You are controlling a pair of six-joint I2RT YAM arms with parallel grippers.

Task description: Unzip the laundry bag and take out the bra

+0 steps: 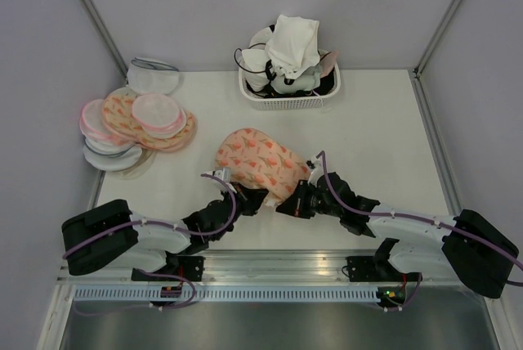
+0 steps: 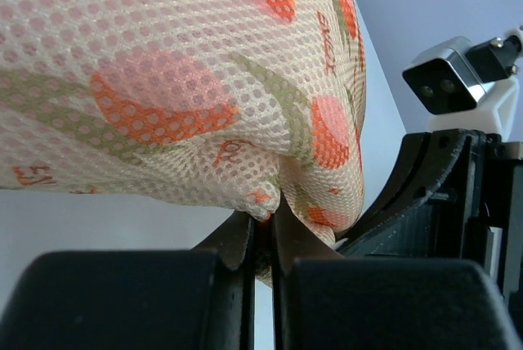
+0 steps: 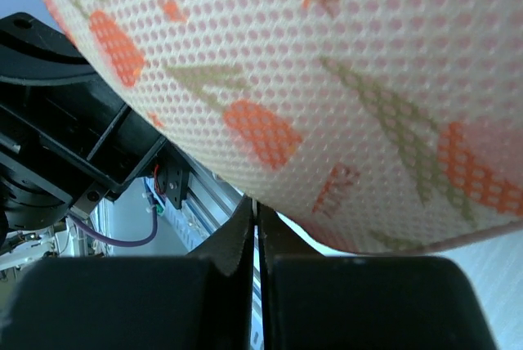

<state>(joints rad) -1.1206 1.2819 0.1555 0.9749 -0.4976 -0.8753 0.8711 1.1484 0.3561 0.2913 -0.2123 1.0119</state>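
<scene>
Left wrist view shows left fingers [image 2: 231, 242] pinching the laundry bag [image 2: 180, 80]; right fingers [image 3: 232, 234] clenched tight against its edge.

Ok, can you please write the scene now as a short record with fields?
left gripper: shut on mesh of the laundry bag
right gripper: shut at the bag's edge; whether it holds it is unclear
laundry bag: between the two grippers
bra: not visible
zip: state cannot be told
pile of pouches: far left
basket: far side, holds garments
</scene>
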